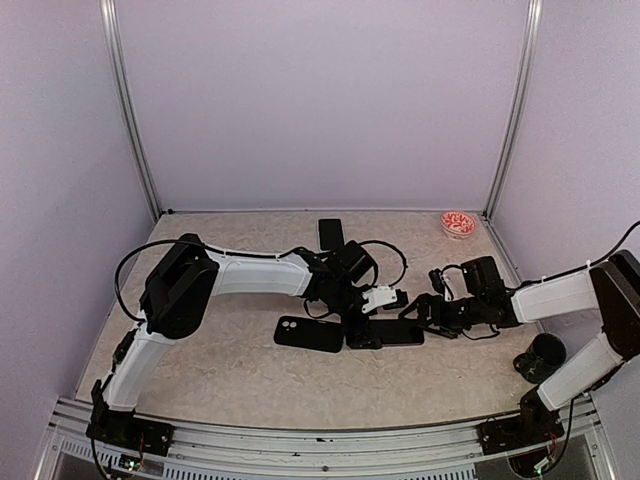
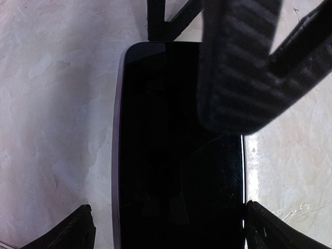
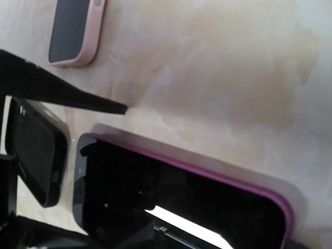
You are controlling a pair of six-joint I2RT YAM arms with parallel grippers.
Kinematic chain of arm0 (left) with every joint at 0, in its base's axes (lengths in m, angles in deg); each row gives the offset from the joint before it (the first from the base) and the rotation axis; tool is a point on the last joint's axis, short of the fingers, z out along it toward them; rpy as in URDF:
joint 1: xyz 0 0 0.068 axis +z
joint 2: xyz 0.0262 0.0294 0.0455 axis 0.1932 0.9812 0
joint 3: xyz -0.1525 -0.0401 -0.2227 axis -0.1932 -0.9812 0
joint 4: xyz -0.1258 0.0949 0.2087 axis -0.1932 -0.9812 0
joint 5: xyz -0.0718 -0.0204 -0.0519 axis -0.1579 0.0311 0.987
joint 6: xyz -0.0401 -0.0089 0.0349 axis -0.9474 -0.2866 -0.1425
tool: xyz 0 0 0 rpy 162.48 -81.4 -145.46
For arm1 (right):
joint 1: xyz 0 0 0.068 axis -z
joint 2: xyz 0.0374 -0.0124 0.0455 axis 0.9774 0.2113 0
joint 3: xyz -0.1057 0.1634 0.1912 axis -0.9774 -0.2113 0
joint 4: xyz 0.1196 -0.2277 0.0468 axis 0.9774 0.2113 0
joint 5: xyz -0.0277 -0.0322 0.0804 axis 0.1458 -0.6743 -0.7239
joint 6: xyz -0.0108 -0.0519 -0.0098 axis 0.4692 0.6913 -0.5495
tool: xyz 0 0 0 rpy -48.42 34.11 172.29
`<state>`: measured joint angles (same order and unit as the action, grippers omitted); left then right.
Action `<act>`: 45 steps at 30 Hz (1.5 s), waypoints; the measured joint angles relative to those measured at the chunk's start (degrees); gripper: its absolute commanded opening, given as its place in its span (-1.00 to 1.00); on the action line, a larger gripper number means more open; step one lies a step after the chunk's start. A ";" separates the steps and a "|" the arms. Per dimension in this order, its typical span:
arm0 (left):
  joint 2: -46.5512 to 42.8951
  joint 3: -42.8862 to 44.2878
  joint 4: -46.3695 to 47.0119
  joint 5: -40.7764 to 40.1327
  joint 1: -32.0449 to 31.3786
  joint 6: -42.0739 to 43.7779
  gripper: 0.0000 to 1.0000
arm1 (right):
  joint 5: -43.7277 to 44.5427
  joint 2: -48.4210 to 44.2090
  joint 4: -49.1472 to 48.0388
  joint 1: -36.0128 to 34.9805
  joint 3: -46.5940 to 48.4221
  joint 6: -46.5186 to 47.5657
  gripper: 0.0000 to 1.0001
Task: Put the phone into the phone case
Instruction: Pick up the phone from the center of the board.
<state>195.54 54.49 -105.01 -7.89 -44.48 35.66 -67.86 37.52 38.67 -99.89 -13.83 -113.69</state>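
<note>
Showing purple rim on phone (image 3: pixel 181 202): R wrist view; top view, just black. L jaws, R jaws released.

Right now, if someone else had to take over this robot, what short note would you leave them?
Left pincer: open, low over the phone, one finger on each side, not clamped.
Right pincer: open and empty, close to the phone's right end.
Phone: flat on the table, dark face up, purple-edged, just right of the black case.
Done: nothing yet; the phone lies outside the case.
Left to do: grip the phone, bring it over the case and press it in.
Note: a pink-cased phone lies further back; it is probably not part of the job.
</note>
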 measured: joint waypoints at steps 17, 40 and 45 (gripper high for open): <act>0.00 0.28 -1.20 0.04 0.02 0.70 -0.08 | 2.49 -2.40 5.16 -0.39 0.63 1.64 0.99; -6.05 -10.43 6.56 -2.08 -0.31 -1.29 -0.69 | -4.72 -4.85 5.31 3.65 -0.22 3.48 0.99; -7.63 -11.74 7.50 -2.29 -0.61 -1.38 -0.77 | -6.56 -4.52 4.46 3.96 -0.44 3.48 0.99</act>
<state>187.91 42.75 -97.51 -10.18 -45.09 34.29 -74.42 32.99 43.13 -95.93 -14.27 -110.22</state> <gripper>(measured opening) 0.743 0.994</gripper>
